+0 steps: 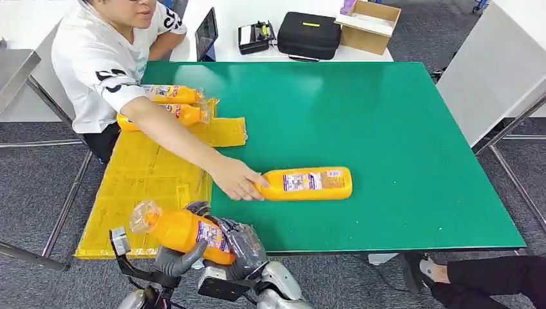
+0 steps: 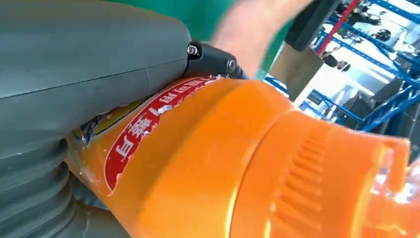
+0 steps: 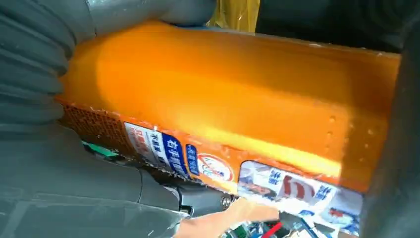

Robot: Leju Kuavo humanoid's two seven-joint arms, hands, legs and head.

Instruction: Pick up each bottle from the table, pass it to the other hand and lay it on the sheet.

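Note:
An orange bottle (image 1: 181, 230) with a clear-wrapped cap hangs over the table's near edge, cap pointing left over the yellow sheet (image 1: 138, 183). Both my hands are on it. My left hand (image 1: 175, 259) curls round its middle from below, and my right hand (image 1: 243, 248) wraps the base end. Up close, the left hand (image 2: 74, 74) lies against the bottle (image 2: 223, 163), and the right hand (image 3: 69, 183) clasps the bottle (image 3: 237, 99). A second bottle (image 1: 308, 183) lies on the green table (image 1: 386, 116), touched by a person's hand (image 1: 235, 180). Two more bottles (image 1: 170, 94) (image 1: 183, 114) lie on the sheet's far end.
A person in a white shirt (image 1: 103, 58) sits at the far left, with one arm stretched across the sheet. Behind the table stand a tablet (image 1: 206, 33), a black case (image 1: 309, 35) and a cardboard box (image 1: 368, 24). Someone's foot (image 1: 434, 270) shows under the table's right near corner.

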